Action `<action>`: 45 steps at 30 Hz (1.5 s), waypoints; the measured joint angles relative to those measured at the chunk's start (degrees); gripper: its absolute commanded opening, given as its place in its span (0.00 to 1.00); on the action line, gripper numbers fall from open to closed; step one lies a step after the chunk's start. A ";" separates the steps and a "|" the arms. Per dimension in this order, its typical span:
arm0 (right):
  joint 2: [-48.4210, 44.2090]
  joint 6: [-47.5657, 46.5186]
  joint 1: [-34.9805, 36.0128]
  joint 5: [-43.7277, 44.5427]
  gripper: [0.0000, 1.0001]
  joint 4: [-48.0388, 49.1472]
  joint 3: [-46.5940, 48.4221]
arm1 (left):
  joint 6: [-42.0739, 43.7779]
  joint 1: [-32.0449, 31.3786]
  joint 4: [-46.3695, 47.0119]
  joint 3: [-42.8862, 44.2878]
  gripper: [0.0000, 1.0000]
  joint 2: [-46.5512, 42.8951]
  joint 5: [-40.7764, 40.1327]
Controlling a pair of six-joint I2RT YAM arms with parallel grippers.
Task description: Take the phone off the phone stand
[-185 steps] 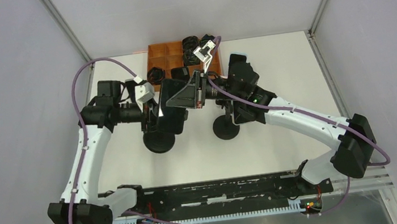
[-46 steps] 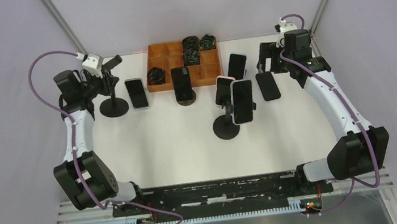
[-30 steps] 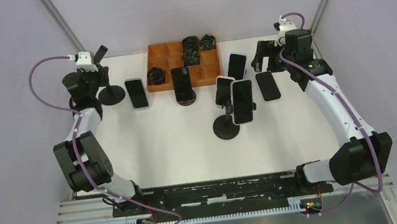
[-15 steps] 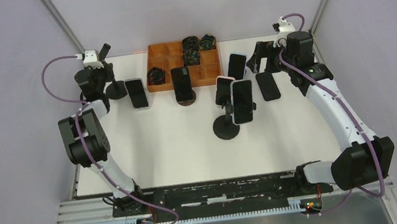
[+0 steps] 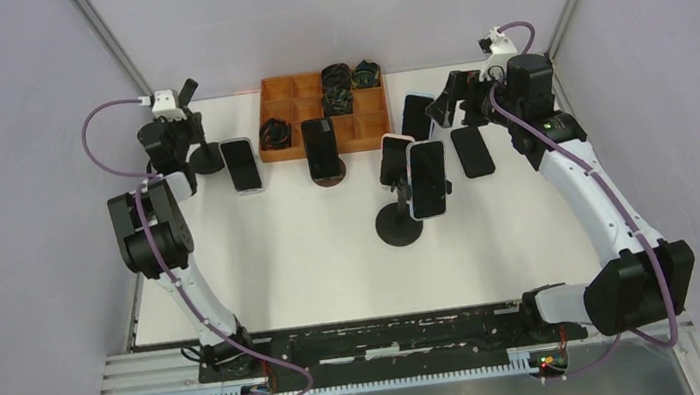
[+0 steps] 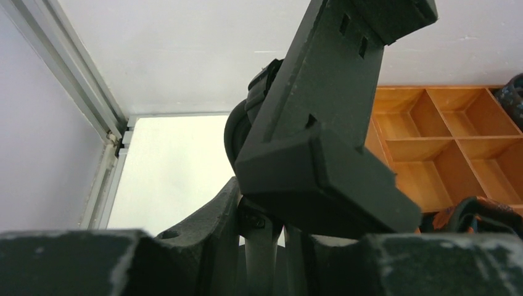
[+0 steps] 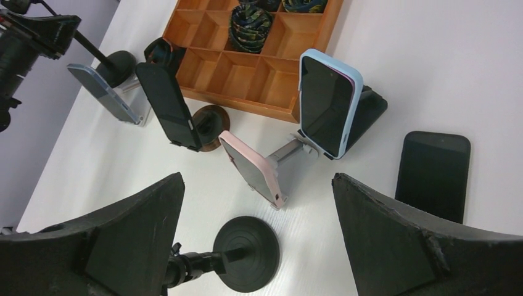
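Several phones sit in stands at the back. A blue-cased phone [image 7: 327,105] [image 5: 416,115] leans on a dark stand [image 7: 370,108]. A pink-edged phone [image 7: 253,169] rides a grey-armed stand, and a black phone [image 7: 168,105] stands on a brown base. A large white-edged phone [image 5: 427,178] is on a black round-based stand [image 5: 400,224]. My right gripper [image 7: 259,234] [image 5: 453,99] hangs open above them, holding nothing. My left gripper [image 6: 271,246] [image 5: 182,127] is shut on the stem of an empty black phone stand [image 6: 321,123] [image 5: 204,156] at the back left.
An orange divided tray [image 5: 298,93] [image 7: 247,68] with coiled cables stands at the back centre. A black phone [image 5: 472,150] [image 7: 433,172] lies flat at the right and another phone [image 5: 241,163] lies left of the tray. Enclosure walls and posts stand close by.
The left arm has folded further back, shifting the empty stand toward the back left corner. The right gripper has swung a little left toward the blue-cased phone, now open.
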 measured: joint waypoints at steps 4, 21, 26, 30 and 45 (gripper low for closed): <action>0.00 0.63 0.00 -1.40 0.98 0.24 0.00 | 0.07 0.00 1.29 -1.31 0.51 -0.04 1.14; -0.57 1.64 0.00 -3.34 0.98 -2.47 0.28 | 2.21 0.85 -1.49 -8.00 1.00 -8.44 3.34; -2.10 1.14 0.00 -2.45 0.98 -6.78 1.01 | 2.14 3.19 -13.60 -4.70 1.00 -13.35 6.45; -4.28 0.24 0.00 -1.73 0.98 -10.71 2.80 | 2.12 5.81 -25.77 0.07 1.00 -16.04 10.51; -21.03 -0.76 0.00 -12.28 0.98 -11.69 -10.80 | 14.56 8.48 -78.53 11.82 1.00 -28.50 26.36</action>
